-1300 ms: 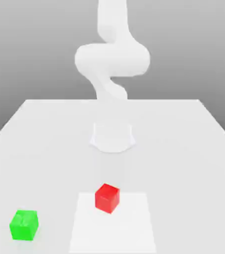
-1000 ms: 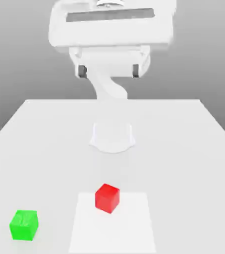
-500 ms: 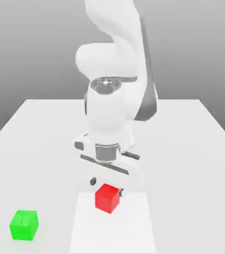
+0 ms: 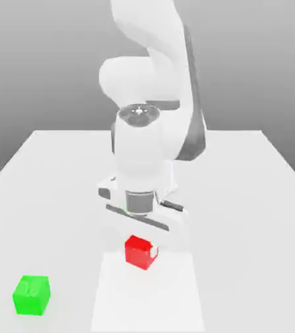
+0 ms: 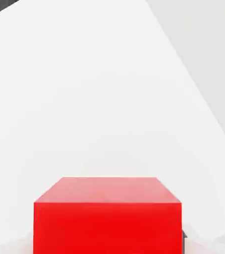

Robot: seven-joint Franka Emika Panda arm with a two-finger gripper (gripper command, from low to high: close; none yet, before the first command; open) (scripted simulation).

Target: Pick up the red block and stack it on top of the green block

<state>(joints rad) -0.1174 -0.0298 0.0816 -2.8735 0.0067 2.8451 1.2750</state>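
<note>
Down over the red block [image 4: 140, 252] sits my claw [image 4: 139, 246] — half a second ago its fingers hung just above the block's top corners, and now my hand has sunk so the block's upper part is tucked under it; whether the fingers have clenched or stand released I cannot tell. On the table [image 4: 254, 195] the green block [image 4: 31, 295] lies unmoved, well apart toward the exterior view's left — nothing between.

Hand [image 4: 140, 244] low over red block [image 4: 139, 254]
</note>
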